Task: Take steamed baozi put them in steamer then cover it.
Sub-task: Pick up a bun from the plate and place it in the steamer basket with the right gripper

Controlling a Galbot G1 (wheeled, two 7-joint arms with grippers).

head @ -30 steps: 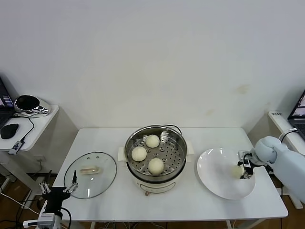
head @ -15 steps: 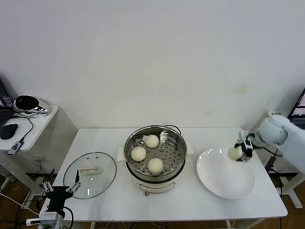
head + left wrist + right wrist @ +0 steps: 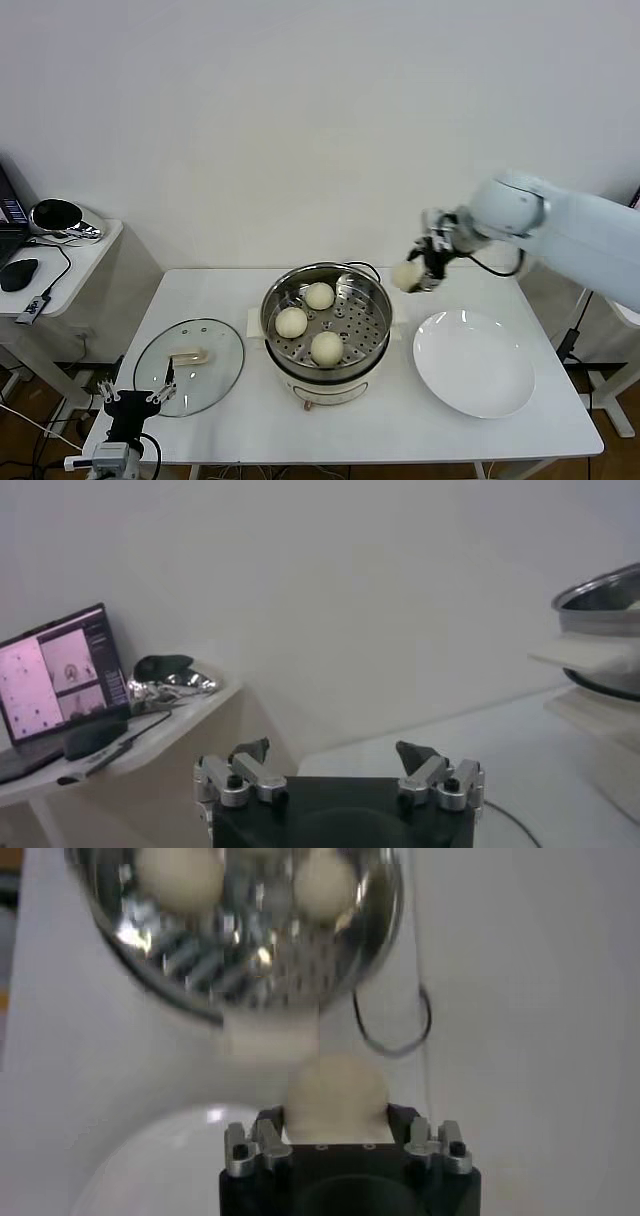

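Right gripper [image 3: 421, 272] closed around one steamed baozi [image 3: 407, 275], held in the air beside the steamer's right rim, above the strip of table [image 3: 450, 425] between steamer [image 3: 327, 322] and white plate [image 3: 473, 362]. Round bun, no long axis to tell, bulging out past the fingertips toward the steamer. Three more baozi [image 3: 320, 296] resting on the perforated tray, well apart from the fingers. Plate bare, just below and to the right of the held bun.

Cover [image 3: 189, 366] flat on the table left of the steamer, glass side down, its oblong handle [image 3: 188, 356] up, long axis running left to right. Left gripper [image 3: 132, 399] low at the table's front-left edge, fingers spread wide and empty, one tip reaching past the cover's near rim in the head view.

From the right wrist: bun [image 3: 335, 1091] pinched between the two pads, steamer pot [image 3: 240, 928] beyond it with two buns showing, a black cord looping past. From the left wrist: spread fingertips [image 3: 416, 754], the steamer's side [image 3: 600, 630] in profile, and a laptop [image 3: 62, 676] on a side table, cut off in the head view.
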